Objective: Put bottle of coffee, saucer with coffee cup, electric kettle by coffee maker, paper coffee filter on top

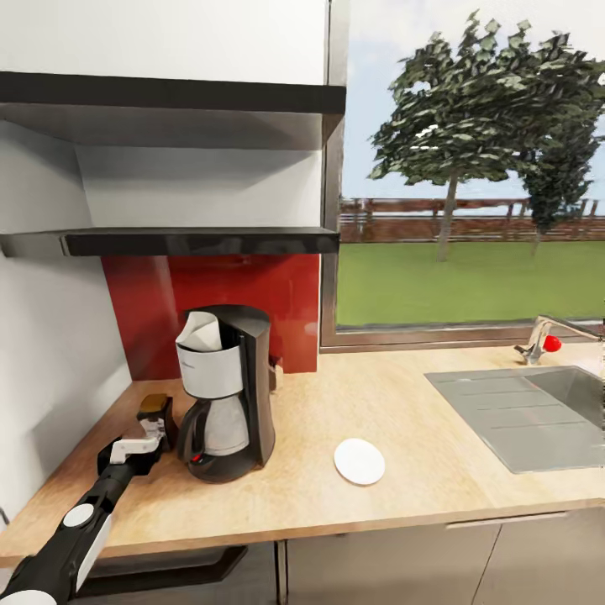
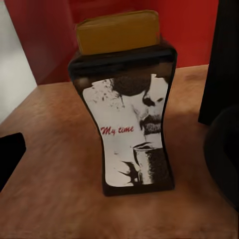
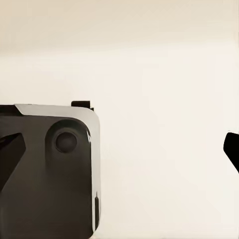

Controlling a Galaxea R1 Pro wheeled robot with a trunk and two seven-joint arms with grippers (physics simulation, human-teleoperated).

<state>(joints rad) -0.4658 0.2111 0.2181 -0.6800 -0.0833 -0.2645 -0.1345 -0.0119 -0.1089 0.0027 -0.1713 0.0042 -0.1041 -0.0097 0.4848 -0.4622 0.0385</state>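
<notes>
The bottle of coffee point(image 2: 124, 99) stands upright on the kitchen countertop point(image 1: 403, 487), just left of the coffee maker point(image 1: 225, 391), w/ the left gripper point(image 1: 151, 433) right at it (fingers look spread wide, jar standing free betw. them, one dark fingertip point(image 2: 10, 157) off to the side). A white paper filter point(image 1: 202, 332) sits atop the maker; the saucer point(image 1: 360, 461) lies flat on the counter to its right, apart. Right gripper point(image 3: 119, 149): fingertips at opposite frame edges, spread, nothing betw. them.
</notes>
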